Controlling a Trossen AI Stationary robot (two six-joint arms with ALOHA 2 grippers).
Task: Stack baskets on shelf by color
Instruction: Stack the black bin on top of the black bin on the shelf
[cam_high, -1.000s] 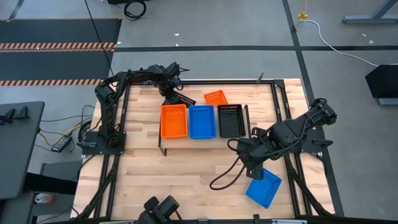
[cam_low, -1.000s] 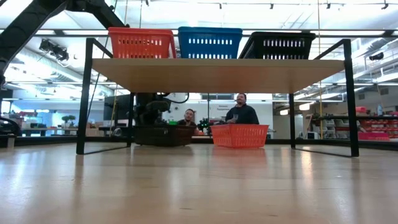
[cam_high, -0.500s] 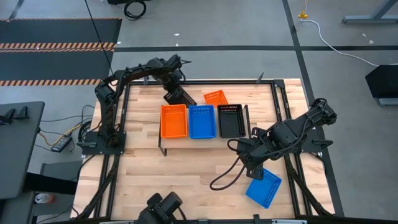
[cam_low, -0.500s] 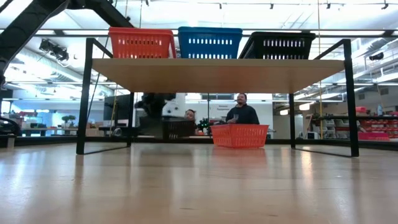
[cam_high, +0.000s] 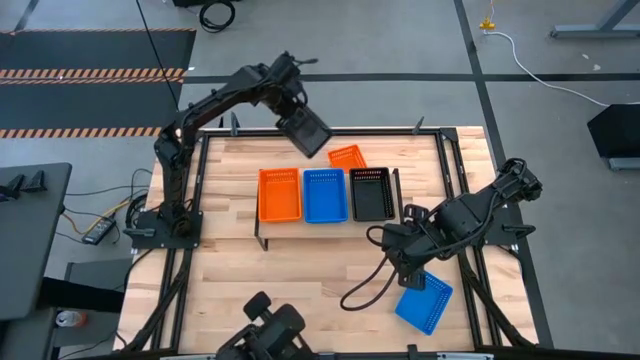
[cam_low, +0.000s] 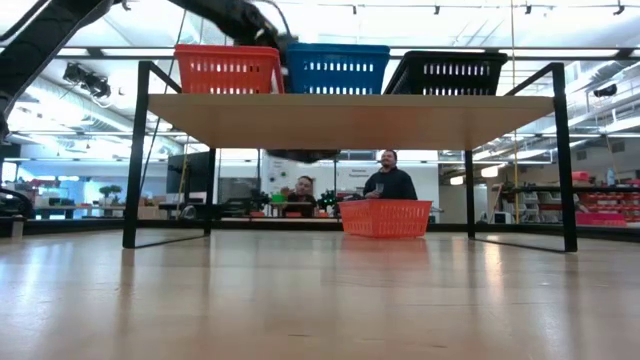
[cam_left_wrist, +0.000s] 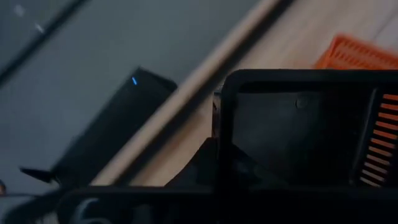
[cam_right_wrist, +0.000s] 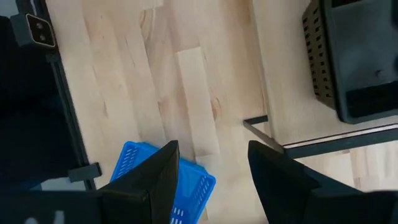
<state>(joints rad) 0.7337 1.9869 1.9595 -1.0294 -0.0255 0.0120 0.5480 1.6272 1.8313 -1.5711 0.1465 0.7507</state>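
Black basket (cam_high: 309, 131) in left gripper (cam_high: 292, 113), above table's far edge

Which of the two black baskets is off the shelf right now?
The black basket held up by the left gripper above the table's far edge, tilted in the air. The other black basket sits on the shelf beside the blue one.

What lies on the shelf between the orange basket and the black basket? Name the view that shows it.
A blue basket sits between the orange basket and the black basket on the shelf, clearest in the high view.
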